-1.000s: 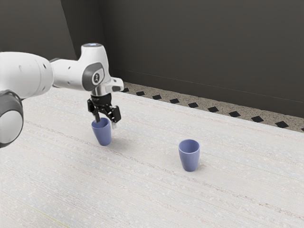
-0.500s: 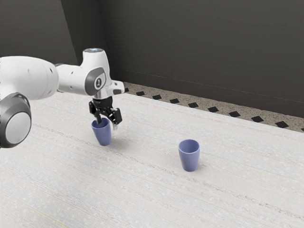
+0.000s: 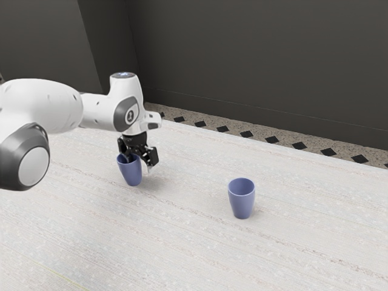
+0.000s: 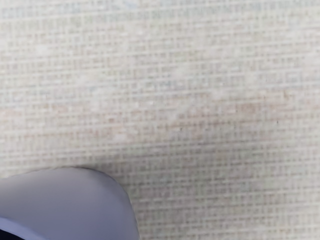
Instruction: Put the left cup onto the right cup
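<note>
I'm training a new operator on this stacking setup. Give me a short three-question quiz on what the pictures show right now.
1. What colour are the left cup and the right cup?
2. True or false: the cups are already stacked.
3. The tool is: A) at the left cup's rim, B) at the right cup's rim, C) high above both cups.
Key: 1 blue; 2 false; 3 A.

text: none readable | labels: none | numbers: 0
</note>
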### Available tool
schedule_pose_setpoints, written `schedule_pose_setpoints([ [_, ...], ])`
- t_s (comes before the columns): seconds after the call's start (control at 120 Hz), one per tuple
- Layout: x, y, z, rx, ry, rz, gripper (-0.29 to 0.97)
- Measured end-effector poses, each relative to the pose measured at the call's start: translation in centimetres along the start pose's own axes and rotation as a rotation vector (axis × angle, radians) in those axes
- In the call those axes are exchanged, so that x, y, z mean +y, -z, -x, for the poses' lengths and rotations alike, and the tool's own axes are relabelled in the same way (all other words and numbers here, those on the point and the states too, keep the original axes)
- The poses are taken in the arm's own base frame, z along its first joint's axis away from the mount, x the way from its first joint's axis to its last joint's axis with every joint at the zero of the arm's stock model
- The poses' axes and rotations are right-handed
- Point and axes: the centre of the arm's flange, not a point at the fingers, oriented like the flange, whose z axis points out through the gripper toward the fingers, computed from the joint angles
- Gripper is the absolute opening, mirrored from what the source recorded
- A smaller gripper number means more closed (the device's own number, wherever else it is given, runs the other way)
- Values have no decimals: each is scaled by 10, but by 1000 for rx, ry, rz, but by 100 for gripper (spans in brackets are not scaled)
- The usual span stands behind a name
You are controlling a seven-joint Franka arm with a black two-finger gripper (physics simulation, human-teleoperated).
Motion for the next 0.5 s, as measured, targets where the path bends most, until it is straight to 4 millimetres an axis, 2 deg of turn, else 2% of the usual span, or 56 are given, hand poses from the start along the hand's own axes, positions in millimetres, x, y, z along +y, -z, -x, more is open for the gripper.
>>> schedule_pose_setpoints([
  [0.133, 0, 0, -1, 5, 2, 3, 25],
  [0.225, 0, 1, -1, 8, 5, 8, 10],
  [0.342, 0, 2, -1, 11, 5, 9, 0],
  [0.5, 0, 4, -1, 13, 1, 3, -7],
])
